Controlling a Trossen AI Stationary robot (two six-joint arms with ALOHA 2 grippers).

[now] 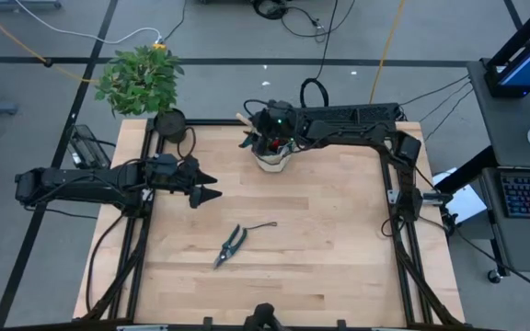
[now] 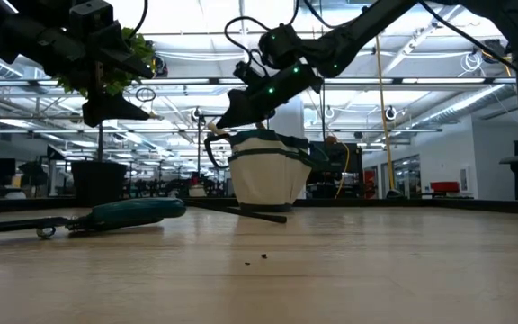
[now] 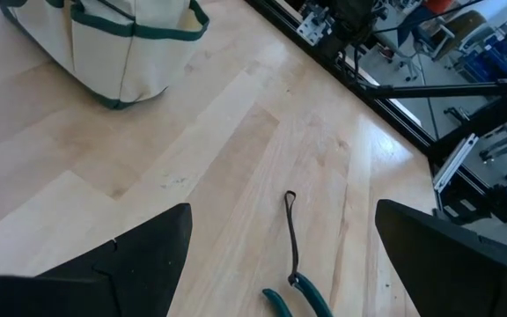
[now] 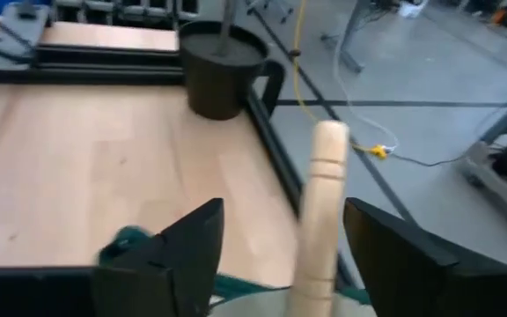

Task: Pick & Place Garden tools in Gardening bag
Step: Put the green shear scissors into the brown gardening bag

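Note:
The beige gardening bag (image 1: 274, 156) with dark green trim stands upright at the table's far middle; it also shows in the low view (image 2: 268, 175) and the left wrist view (image 3: 104, 44). A wooden tool handle (image 4: 319, 220) sticks up out of it. My right gripper (image 4: 284, 255) is open just above the bag (image 1: 248, 136), with the handle between its fingers. Green-handled pruning shears (image 1: 233, 244) with a cord loop (image 3: 290, 224) lie flat on the table's near middle. My left gripper (image 1: 208, 190) is open and empty at the table's left, above the wood. My right gripper's open fingers stand on either side of the wooden handle's upper end (image 4: 324, 167), coming from the table's right. One finger (image 4: 394, 255) is close beside the handle. I cannot tell whether it touches it.
A leafy potted plant (image 1: 141, 78) in a black pot (image 1: 168, 121) stands at the table's far left corner, beside the black frame rail (image 1: 145, 156). Bare wood lies between the shears and the bag.

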